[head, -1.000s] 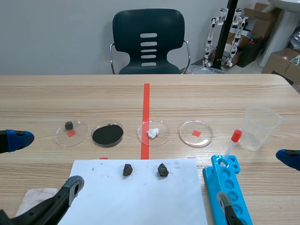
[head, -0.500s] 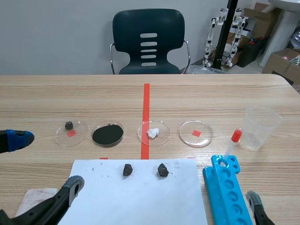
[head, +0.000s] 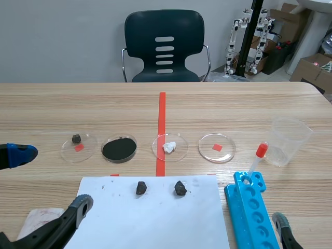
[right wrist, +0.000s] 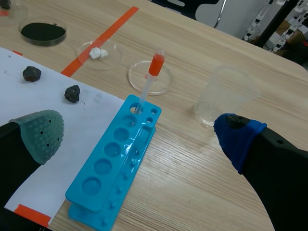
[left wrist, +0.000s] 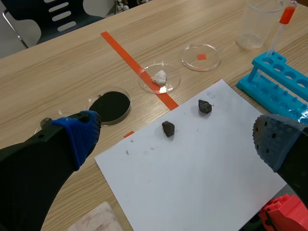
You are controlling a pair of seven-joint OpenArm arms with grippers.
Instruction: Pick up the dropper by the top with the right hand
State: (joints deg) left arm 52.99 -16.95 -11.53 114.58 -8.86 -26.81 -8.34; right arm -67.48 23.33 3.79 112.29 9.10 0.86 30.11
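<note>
Scene view shows the right tool, released, shifted rightward off the blue plastic rack. The clear red-bulbed dropper stands untouched in the rack's far hole, so the grasp lies ahead

A lab: petri dishes, a dropper in a blue tube rack, a plastic beaker, robot figures behind
</note>
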